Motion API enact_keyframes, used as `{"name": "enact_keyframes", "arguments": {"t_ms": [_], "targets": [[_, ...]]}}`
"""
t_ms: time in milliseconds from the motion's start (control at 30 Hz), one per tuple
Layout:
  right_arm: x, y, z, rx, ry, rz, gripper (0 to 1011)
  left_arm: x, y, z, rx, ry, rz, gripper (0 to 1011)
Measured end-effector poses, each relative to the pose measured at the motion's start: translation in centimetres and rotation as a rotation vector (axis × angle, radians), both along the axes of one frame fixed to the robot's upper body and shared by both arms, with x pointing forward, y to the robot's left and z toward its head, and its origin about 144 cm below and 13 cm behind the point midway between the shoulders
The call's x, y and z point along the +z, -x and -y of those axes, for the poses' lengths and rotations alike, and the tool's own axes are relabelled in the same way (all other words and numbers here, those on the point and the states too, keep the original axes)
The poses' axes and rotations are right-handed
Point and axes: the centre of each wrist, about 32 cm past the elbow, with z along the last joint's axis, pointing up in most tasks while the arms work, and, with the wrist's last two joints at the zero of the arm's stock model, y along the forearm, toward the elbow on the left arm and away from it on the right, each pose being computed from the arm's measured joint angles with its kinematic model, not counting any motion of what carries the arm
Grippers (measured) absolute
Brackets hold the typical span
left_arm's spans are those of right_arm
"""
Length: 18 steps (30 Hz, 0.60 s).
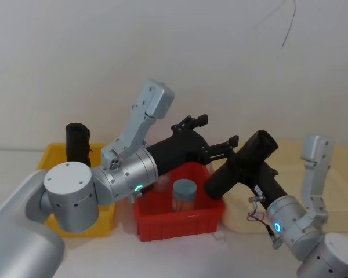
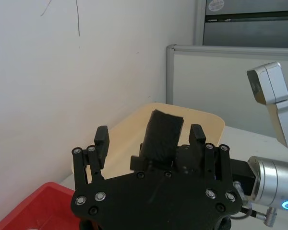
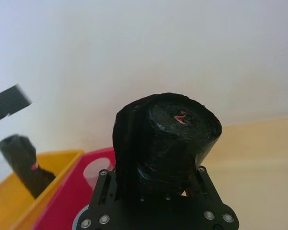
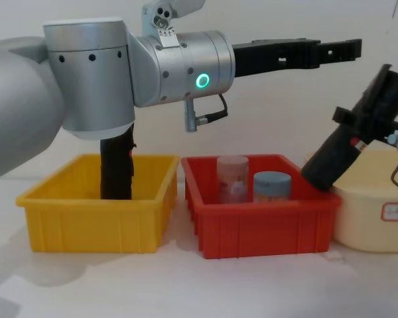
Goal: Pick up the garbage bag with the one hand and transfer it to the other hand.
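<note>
Black cylindrical roll of plastic garbage bags [image 3: 168,129]: thin film, wrinkled, soft sheen on the end face. Left gripper [image 1: 216,131] and right gripper [image 3: 152,175]: matt black, hard, dotted with bright metal screw heads. Rounded silver arm housing [image 4: 186,59]: smooth satin metal. Yellow rectangular plastic bin [image 4: 96,222] and red rectangular plastic bin [image 4: 259,222]: smooth, slightly glossy. Cream plastic tub [image 4: 361,222]: smooth, dull.

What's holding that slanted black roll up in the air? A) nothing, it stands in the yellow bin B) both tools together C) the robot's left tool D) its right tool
D: the right tool is shut on the garbage bag roll, while the left tool is open near its upper end.
</note>
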Motion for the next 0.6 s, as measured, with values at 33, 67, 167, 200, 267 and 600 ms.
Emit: {"name": "enact_keyframes", "arguments": {"t_ms": [33,67,167,200,267,600], "targets": [[-0.08,-0.02,0.07,-0.012,-0.022,-0.002,535,0.0,0.0,0.0,0.0,0.0,0.0,1001],[-0.12,-0.03,0.14,-0.019,-0.034,-0.003,535,0.0,0.0,0.0,0.0,0.0,0.0,1001],[-0.25,-0.09,0.29,-0.045,-0.084,-0.004,535,0.0,0.0,0.0,0.0,0.0,0.0,1001],[-0.27,-0.1,0.33,-0.052,-0.095,-0.004,535,0.0,0.0,0.0,0.0,0.0,0.0,1002],[-0.35,-0.14,0.45,-0.071,-0.131,-0.004,535,0.0,0.0,0.0,0.0,0.0,0.0,1001],[-0.23,-0.39,0.89,-0.164,-0.291,0.007,535,0.0,0.0,0.0,0.0,0.0,0.0,1001]]}}
